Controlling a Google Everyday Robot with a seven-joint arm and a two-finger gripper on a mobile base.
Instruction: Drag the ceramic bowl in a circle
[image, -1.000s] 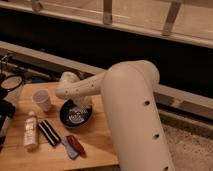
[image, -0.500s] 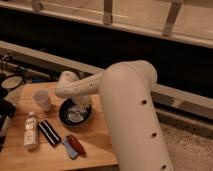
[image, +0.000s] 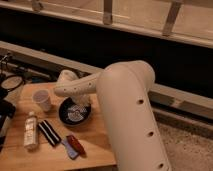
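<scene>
Wooden counter (image: 95, 131) under me, with a dark wall behind. My end effector (image: 79, 101) hangs over the far edge of the bowl (image: 74, 113), mostly hidden by my arm, so I cannot tell if it is gripping. The bowl sits in the middle of the counter, just beside the cup (image: 41, 100). It has hardly moved since a moment ago, so I think most of the circle is left. I count one bowl, one cup, one bottle (image: 31, 131).
</scene>
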